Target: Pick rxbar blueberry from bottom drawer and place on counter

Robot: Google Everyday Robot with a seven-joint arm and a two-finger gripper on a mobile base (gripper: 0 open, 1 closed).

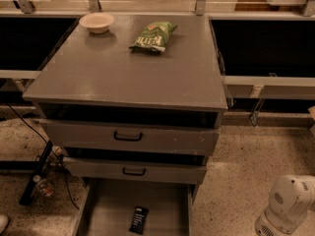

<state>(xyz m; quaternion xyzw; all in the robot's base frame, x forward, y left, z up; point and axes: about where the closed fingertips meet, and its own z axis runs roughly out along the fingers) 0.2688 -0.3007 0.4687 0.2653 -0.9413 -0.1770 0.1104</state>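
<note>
Because your pincer sits outside the frame, somewhere past the lower right corner, you cannot tell how wide it stands or whether it holds anything. Only a white rounded arm housing (pixel 290 205) shows there. Well to the left of that housing, the dark snack bar (pixel 139 219) lies flat on the floor of the open bottom drawer (pixel 110 208). The middle drawer (pixel 135 171) overhangs just above it, so a steep reach may strike that front. The flat wrapper could also slide away rather than lift. Higher and farther off, the counter (pixel 123 73) carries a green chip bag (pixel 153 36) and a bowl (pixel 96 22) towards its far edge. The frame cuts off the bottom drawer's front.
</note>
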